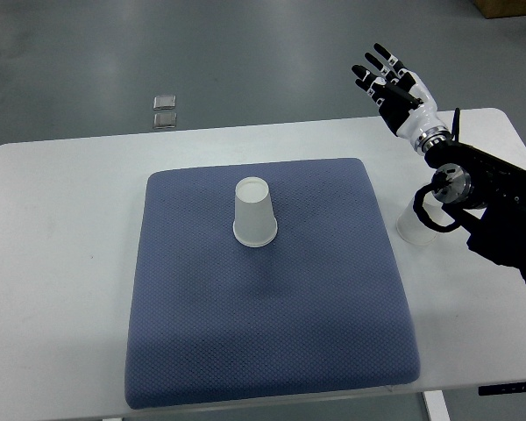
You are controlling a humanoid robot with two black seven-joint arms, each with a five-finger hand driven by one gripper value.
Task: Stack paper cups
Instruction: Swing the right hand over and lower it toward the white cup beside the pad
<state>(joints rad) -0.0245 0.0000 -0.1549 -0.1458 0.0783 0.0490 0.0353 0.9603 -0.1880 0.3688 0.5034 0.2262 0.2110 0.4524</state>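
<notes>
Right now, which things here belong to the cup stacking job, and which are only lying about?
Belong to the job:
- upside-down paper cup on the blue mat
- second paper cup, partly hidden under the arm
- right robot hand, open

Lying about:
- two small squares on the floor

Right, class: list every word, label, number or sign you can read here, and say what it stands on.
None can be read.
Cup on the pad: plain white, no print.
Cup by the right arm: plain, partly hidden.
Pad: no label.
Two small floor items: too small to tell any marking.
</notes>
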